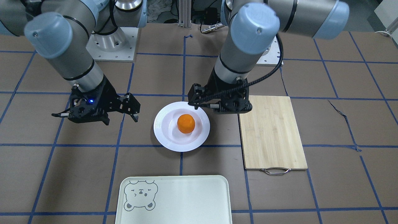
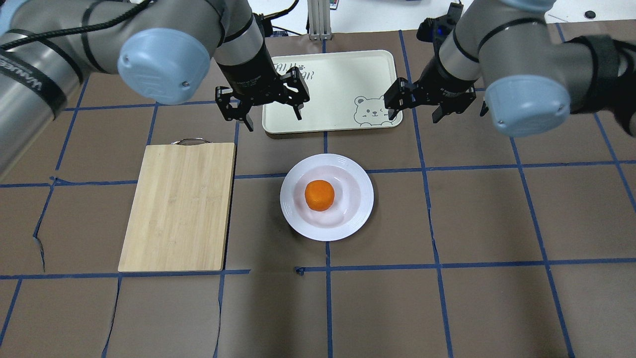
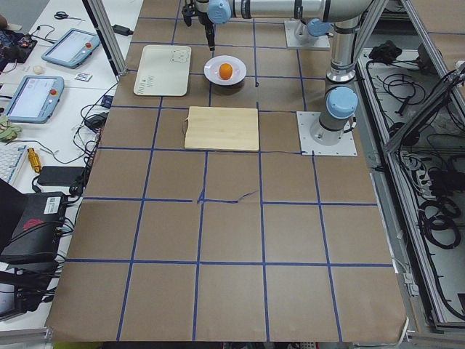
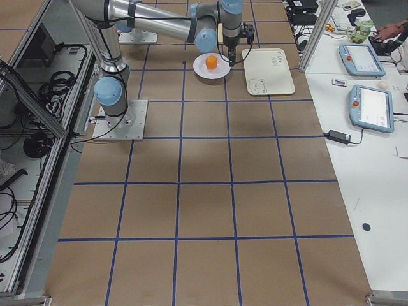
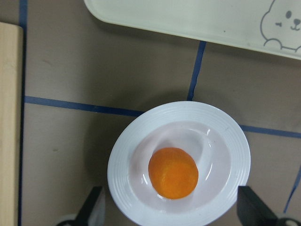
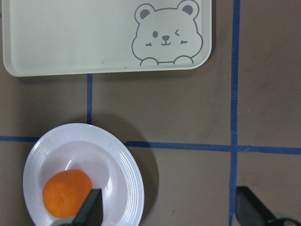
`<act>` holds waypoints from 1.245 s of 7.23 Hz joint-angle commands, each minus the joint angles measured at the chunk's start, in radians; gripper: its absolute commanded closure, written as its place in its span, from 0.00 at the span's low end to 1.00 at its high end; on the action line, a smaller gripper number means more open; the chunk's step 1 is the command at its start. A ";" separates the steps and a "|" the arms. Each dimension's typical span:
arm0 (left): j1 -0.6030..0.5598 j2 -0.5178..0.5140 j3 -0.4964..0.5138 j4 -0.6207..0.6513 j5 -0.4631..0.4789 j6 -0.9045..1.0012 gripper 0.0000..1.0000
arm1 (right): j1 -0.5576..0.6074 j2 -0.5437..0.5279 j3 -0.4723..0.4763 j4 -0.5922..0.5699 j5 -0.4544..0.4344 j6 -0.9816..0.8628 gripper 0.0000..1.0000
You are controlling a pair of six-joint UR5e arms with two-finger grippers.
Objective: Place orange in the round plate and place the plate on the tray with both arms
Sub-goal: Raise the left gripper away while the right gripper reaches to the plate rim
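Orange (image 2: pixel 319 195) sat in the middle of the round plate (image 2: pixel 365 197), plate lay on the table (image 2: pixel 447 298) near the tray (image 2: pixel 328 79), my left gripper (image 2: pixel 273 120) and right gripper (image 2: pixel 415 113) hung above, both spread wide

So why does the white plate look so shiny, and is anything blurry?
Left wrist view: white glare streaks cross the round plate's centre beside the orange. Right wrist view: the near black fingertips are blurred, while the tray is sharp. Side views: everything is tiny.
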 commanded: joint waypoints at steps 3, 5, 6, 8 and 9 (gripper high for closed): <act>-0.005 0.215 -0.027 -0.109 0.074 0.039 0.00 | 0.039 0.167 0.291 -0.517 0.172 0.125 0.00; 0.002 0.265 -0.102 -0.089 0.067 0.045 0.00 | 0.097 0.200 0.294 -0.546 0.163 0.169 0.00; 0.004 0.270 -0.107 -0.064 0.064 0.087 0.00 | 0.097 0.215 0.296 -0.546 0.163 0.171 0.00; 0.007 0.284 -0.107 -0.043 0.073 0.170 0.00 | 0.097 0.219 0.319 -0.547 0.163 0.170 0.00; 0.033 0.272 -0.106 0.004 0.070 0.216 0.00 | 0.097 0.220 0.333 -0.546 0.168 0.179 0.00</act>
